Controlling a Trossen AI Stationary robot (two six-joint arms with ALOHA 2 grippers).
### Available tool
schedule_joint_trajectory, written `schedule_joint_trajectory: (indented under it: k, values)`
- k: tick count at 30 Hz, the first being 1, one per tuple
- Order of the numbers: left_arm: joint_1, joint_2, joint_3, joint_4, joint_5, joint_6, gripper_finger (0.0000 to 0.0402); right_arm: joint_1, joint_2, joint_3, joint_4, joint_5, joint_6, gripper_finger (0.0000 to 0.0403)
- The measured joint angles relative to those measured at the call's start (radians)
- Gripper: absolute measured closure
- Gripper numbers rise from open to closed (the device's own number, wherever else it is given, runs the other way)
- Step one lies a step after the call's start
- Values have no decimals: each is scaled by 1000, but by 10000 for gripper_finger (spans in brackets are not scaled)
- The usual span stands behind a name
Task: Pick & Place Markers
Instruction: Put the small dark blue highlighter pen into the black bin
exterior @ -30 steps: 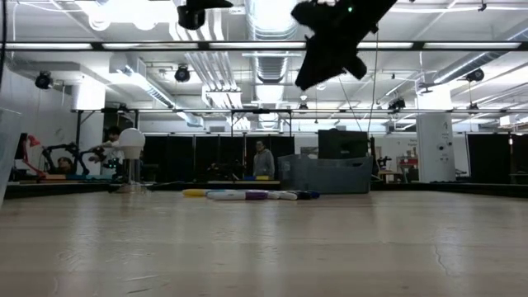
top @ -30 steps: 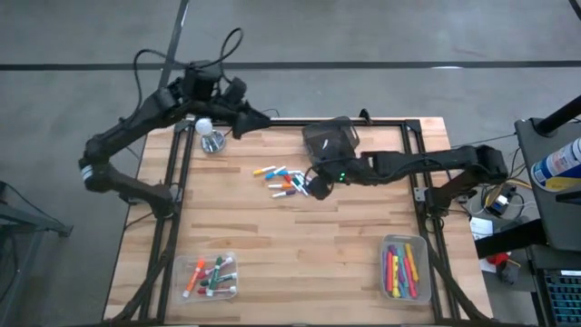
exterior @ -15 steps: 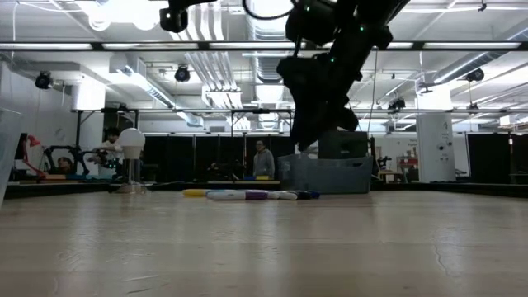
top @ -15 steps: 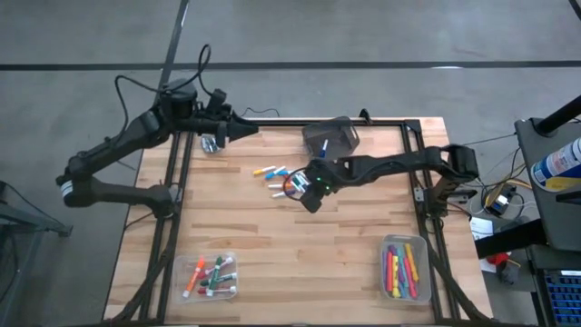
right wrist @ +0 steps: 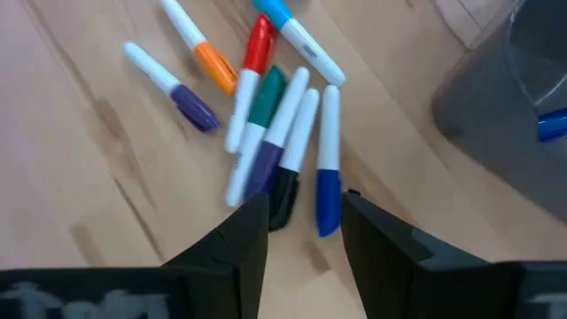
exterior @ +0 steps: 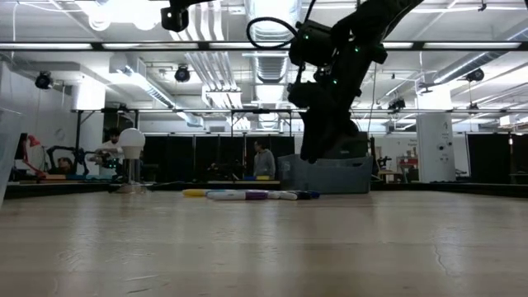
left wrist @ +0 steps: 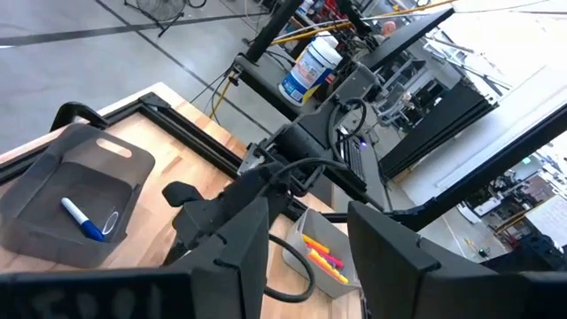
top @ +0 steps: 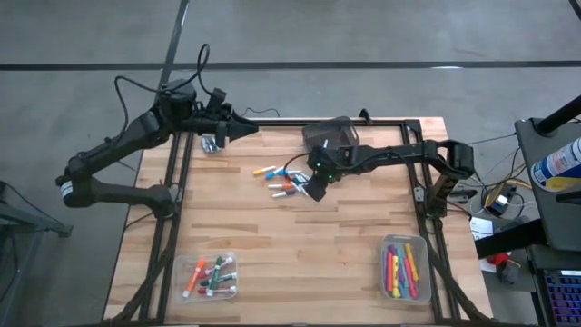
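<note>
Pale wood worktop (top: 300,254) from above: I have the right tool (top: 313,190) over the loose markers (top: 280,179), the left tool (top: 238,129) parked at ten o'clock, jaws apart. Right wrist view: my jaws stand apart, empty, straddling the blue-capped marker (right wrist: 328,182) to pick it.

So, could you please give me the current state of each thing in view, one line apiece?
Right gripper: open, empty, above the loose markers.
Left gripper: open, empty, at the table's far left corner.
Loose markers: lying flat mid-table, clustered.
Dark bin: upright, one blue marker inside.
Left tray: holds several markers.
Right tray: holds several markers.
</note>
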Motion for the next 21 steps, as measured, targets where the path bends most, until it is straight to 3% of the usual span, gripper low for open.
schedule_joint_trajectory:
  k: [21]
  values:
    - [0, 1, 0, 0, 0, 27, 255, -16, 0, -191, 255, -10, 5, 286]
